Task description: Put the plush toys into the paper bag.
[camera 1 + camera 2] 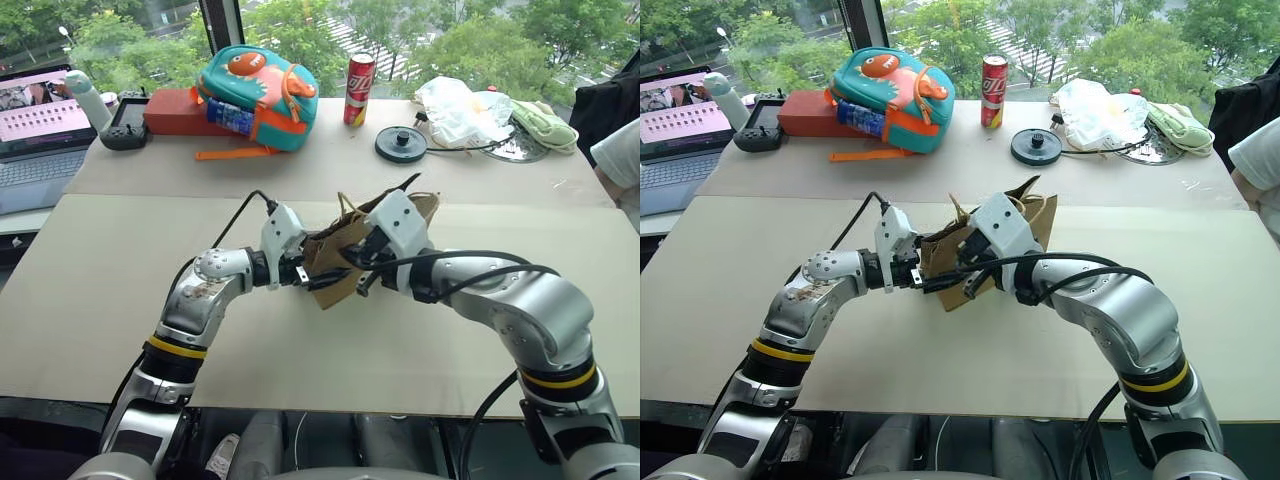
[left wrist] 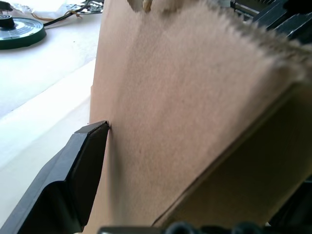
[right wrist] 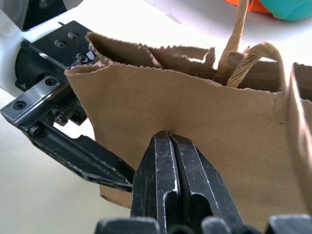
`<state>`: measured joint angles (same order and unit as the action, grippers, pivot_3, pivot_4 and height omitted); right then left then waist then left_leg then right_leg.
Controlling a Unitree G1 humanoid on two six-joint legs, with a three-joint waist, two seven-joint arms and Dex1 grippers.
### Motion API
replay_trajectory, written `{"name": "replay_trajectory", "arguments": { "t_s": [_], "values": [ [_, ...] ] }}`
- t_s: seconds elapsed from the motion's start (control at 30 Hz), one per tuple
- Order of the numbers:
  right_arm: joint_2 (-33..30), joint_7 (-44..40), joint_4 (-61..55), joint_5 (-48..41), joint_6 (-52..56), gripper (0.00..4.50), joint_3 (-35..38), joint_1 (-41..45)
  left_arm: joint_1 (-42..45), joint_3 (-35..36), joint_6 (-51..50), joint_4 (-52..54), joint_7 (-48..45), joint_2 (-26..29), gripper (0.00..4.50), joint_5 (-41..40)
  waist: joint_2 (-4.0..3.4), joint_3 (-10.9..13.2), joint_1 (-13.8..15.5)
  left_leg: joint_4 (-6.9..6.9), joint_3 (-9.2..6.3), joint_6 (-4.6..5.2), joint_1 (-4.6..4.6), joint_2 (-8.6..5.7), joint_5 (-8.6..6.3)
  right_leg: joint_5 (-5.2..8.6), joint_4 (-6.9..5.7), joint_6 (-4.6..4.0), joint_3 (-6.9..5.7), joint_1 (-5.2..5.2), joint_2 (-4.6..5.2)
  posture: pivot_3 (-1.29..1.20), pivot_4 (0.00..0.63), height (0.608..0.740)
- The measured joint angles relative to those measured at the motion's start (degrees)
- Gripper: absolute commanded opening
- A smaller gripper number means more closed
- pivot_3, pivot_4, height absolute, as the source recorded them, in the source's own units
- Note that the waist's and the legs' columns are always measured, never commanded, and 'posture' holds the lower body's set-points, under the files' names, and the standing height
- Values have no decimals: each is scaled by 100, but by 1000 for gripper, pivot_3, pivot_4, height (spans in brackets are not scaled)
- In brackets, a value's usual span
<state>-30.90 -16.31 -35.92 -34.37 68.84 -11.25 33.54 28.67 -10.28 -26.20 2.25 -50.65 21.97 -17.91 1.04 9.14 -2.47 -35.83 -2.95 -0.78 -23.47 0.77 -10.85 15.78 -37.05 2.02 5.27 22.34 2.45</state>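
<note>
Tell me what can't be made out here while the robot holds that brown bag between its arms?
- Inside of the paper bag: the head views have the right gripper and arms in front; the right wrist view sees only its rim.
- Plush toys: whether any are in the bag cannot be told.
- Left gripper: one finger touches the bag wall; the bag hides part of it.
- Person at the table's right edge: cut off by the frame.

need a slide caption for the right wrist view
Right pincer shut on the paper bag, left pincer at the bag's side.
</note>
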Motion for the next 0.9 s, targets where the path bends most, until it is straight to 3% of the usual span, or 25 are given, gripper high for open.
{"name": "replay_trajectory", "arguments": {
  "t_s": [0.3,0.7,0.9],
  "values": [
    [42,-45,4,16,4,0,2,119,-12,-1,32,-56,-1,18,69,74,0,0,1,0,-1,0,1,0,0,0,0,0,-2,-1,0,0,150,739],
    [-16,-137,-118,6,103,0,61,113,228,5,228,-531,242,-227,69,241,0,0,11,-3,-3,0,0,-2,0,0,1,0,-3,-4,1,0,150,739],
    [-506,-1178,-1057,-819,-315,0,1020,-415,346,83,225,-696,214,-245,69,201,1,0,19,0,-8,2,-7,-2,-1,1,7,1,-9,-4,1,0,150,739]
  ]
}}
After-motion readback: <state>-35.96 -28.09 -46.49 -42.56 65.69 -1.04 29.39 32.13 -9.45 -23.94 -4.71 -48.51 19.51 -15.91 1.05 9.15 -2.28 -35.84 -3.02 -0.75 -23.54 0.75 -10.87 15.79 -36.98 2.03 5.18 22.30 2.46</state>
